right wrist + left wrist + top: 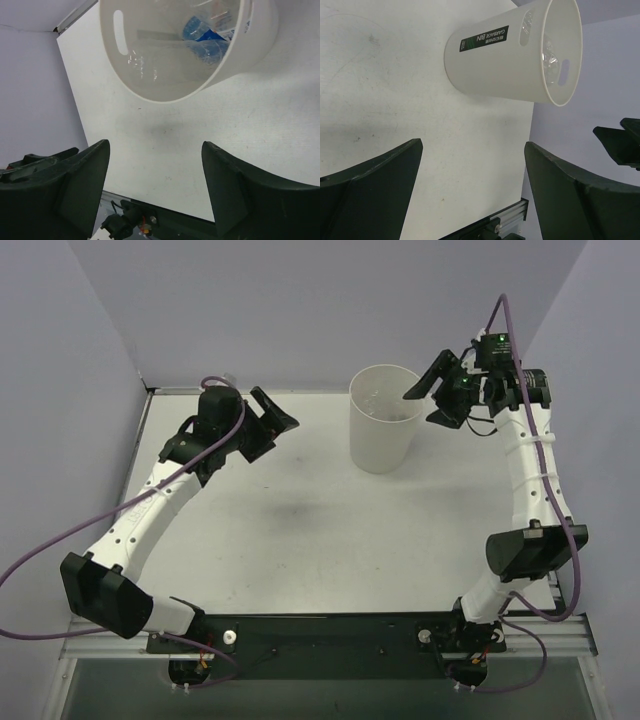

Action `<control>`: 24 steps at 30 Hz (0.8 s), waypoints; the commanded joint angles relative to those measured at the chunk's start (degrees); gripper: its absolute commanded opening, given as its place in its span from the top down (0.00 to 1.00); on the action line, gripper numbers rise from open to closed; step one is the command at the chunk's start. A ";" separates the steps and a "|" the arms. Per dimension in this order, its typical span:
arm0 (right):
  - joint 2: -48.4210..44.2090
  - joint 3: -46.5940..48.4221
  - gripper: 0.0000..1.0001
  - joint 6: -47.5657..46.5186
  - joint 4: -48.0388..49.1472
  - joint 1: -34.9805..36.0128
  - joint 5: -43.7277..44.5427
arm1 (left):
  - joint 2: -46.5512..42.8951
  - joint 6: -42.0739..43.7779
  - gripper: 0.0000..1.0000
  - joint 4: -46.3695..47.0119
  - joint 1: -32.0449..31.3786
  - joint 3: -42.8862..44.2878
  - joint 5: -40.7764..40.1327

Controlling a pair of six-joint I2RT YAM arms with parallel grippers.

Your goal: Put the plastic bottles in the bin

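Note:
The off-white bin (383, 435) stands upright at the back middle of the table. In the right wrist view I look down into the bin (150, 85). Inside lie a bottle with a blue label (201, 36), a clear unlabelled bottle (145, 65) and part of a white-red-blue label (223, 25). My right gripper (420, 408) is open and empty, raised just right of the bin's rim; it shows in its own view (155, 144). My left gripper (274, 430) is open and empty, left of the bin (505, 60) and facing it, also seen in its own view (473, 145).
The white table (300, 530) has purple walls behind and at both sides. A black rail (330, 630) with the arm bases runs along the near edge. A right gripper finger (620, 142) shows at the right edge of the left wrist view.

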 commanded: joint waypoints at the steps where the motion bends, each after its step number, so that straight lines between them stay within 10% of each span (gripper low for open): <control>1: -5.62 -5.42 0.41 -8.58 4.58 0.27 6.17 | 0.94 5.68 0.06 -2.22 -1.30 4.45 -3.42; 4: -4.84 -5.70 0.62 -12.55 4.41 2.21 10.21 | 1.38 7.45 0.05 -3.11 -1.92 5.15 -4.22; 9: -9.04 -14.46 0.64 -13.88 8.17 2.65 11.45 | 0.07 11.93 0.05 -2.84 -2.09 3.67 -3.43; 17: -31.79 -40.48 0.56 -15.46 21.53 1.68 14.34 | -12.23 10.11 0.05 2.76 6.04 -14.86 2.52; 24: -47.45 -55.26 0.29 -13.28 23.13 1.07 15.59 | -26.57 7.18 0.05 3.85 15.04 -29.65 5.80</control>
